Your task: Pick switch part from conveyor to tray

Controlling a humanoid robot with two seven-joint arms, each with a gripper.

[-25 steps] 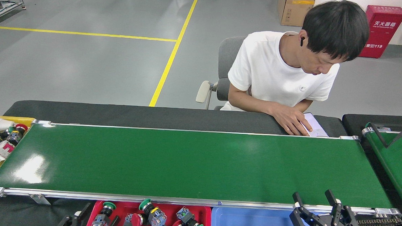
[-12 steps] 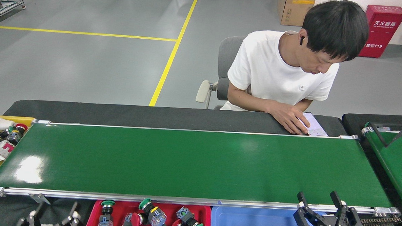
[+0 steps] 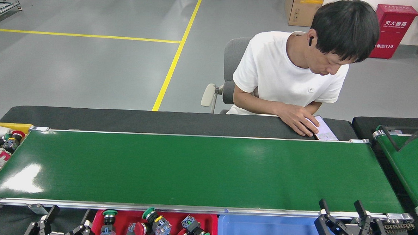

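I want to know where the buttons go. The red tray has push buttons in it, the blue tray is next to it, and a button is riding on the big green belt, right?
Not quite. The head view shows the conveyor bare, with no button on it. The rest holds: the red tray has push buttons in it, and the blue tray sits right beside it.

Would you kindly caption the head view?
Both open claws, left and right, wait beside a bare conveyor; red tray holds switch parts.
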